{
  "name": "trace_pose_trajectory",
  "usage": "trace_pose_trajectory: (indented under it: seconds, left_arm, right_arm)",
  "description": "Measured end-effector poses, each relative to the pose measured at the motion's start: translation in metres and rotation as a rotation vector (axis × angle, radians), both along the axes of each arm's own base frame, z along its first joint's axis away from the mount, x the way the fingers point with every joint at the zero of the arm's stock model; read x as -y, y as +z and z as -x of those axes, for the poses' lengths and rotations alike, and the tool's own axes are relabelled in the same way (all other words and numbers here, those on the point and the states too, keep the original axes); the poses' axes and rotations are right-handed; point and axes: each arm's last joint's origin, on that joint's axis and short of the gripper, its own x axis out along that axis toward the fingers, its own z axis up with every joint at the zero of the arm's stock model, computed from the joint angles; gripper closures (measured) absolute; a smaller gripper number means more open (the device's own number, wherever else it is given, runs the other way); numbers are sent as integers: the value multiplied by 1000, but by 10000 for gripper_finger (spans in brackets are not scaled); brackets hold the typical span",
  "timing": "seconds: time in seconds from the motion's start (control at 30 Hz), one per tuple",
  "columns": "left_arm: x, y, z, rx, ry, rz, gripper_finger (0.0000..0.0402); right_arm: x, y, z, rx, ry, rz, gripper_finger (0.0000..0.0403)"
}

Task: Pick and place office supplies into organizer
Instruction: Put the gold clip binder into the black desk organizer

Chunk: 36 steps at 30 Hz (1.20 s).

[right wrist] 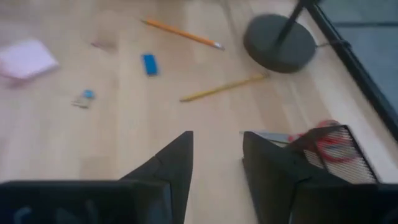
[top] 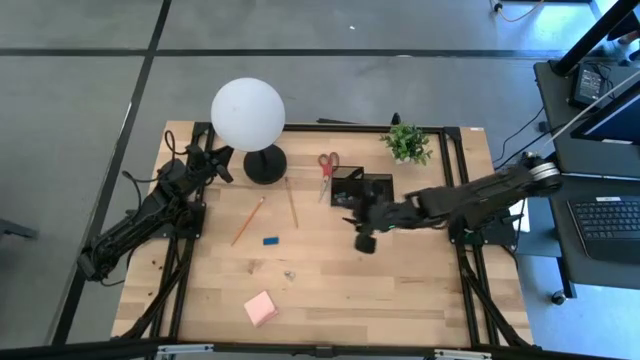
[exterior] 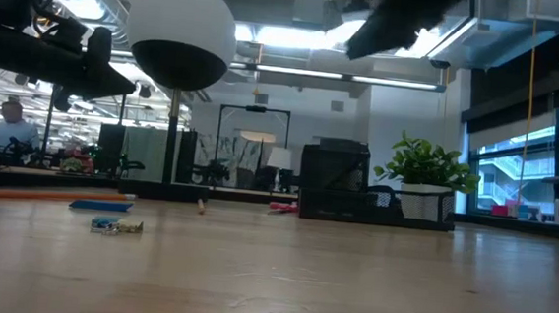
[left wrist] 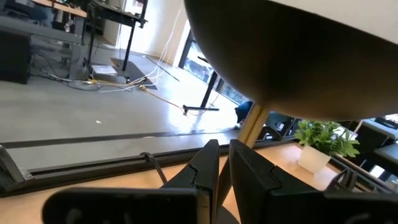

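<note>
The black mesh organizer (top: pixel 362 187) stands right of centre. Red-handled scissors (top: pixel 327 165) lie flat on the table at its left. Two pencils (top: pixel 248 220) (top: pixel 292 202), a blue eraser (top: pixel 271 240), small clips (top: pixel 288 272) and a pink pad (top: pixel 261 308) also lie flat on the wood. My right gripper (right wrist: pixel 216 155) hangs open in the air just in front of the organizer, tilted down, with nothing between its fingers. My left gripper (left wrist: pixel 224 163) stays shut at the table's far left, beside the lamp's white globe (top: pixel 247 113).
The lamp's round black base (top: pixel 265 165) stands left of the scissors. A small potted plant (top: pixel 407 143) sits behind the organizer. Bare wood lies between the organizer and the near edge. A desk with a keyboard (top: pixel 610 215) stands off the table's right side.
</note>
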Motion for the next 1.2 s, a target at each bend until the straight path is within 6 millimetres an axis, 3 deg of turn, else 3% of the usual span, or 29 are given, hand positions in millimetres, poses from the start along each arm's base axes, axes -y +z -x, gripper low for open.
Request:
trace_pose_trajectory:
  seconds: [0.27,0.5,0.73,1.0,1.2]
  left_arm:
    - [0,0,0,-32,13,-26,368]
    - [0,0,0,-105,14,-85,368]
    - [-1,0,1,-105,37,-88,368]
    - [-2,2,3,-97,122,-90,368]
    - [-2,2,3,-92,127,-89,368]
  right_arm:
    - [19,-25,74,253,60,-82,258]
    - [34,-48,123,264,41,34,258]
    - [42,-66,142,318,46,-13,258]
    - [61,-88,146,400,148,-164,258]
    - [75,-88,156,526,163,-143,258]
